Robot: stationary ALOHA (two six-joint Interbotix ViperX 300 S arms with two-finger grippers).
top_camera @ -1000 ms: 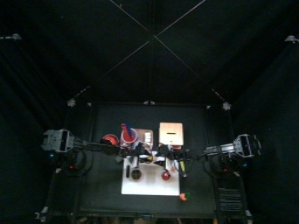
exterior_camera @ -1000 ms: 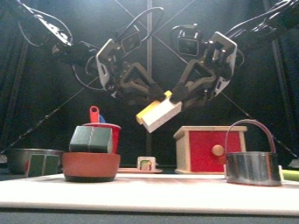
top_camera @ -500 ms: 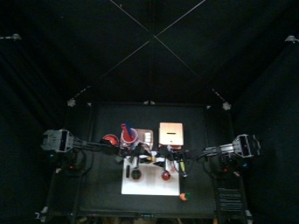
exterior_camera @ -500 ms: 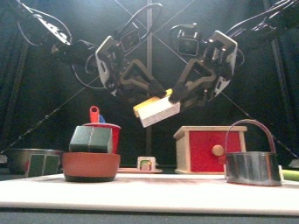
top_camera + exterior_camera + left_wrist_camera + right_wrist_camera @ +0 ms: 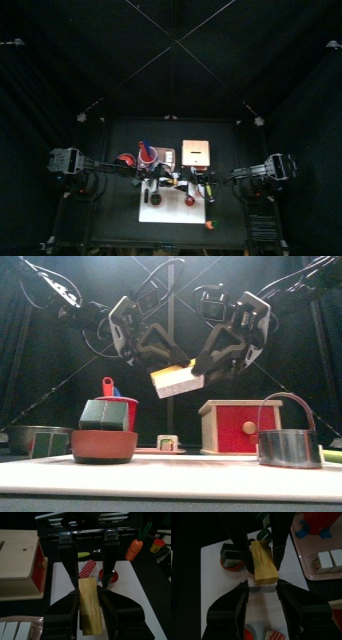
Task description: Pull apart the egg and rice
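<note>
Top view: I am seeing both arms meeting over the white rectangular mat [image 5: 171, 203] near the black table's [image 5: 120, 150] front edge, leaving bare tabletop towards the back.

Front view: I am holding the yellow egg slab on its white rice block [image 5: 175, 380] high in the air, tilted, between the left gripper [image 5: 158, 354] and the right gripper [image 5: 214, 356], well clear of the red-fronted wooden box [image 5: 241, 424], the steel pot [image 5: 290, 444] and the brown bowl [image 5: 104, 444] below.

Left wrist view: my left jaws are clenching the slab's near end above the mat.

Right wrist view: my right jaws are gripping the white rice end, opposite the left gripper.
</note>
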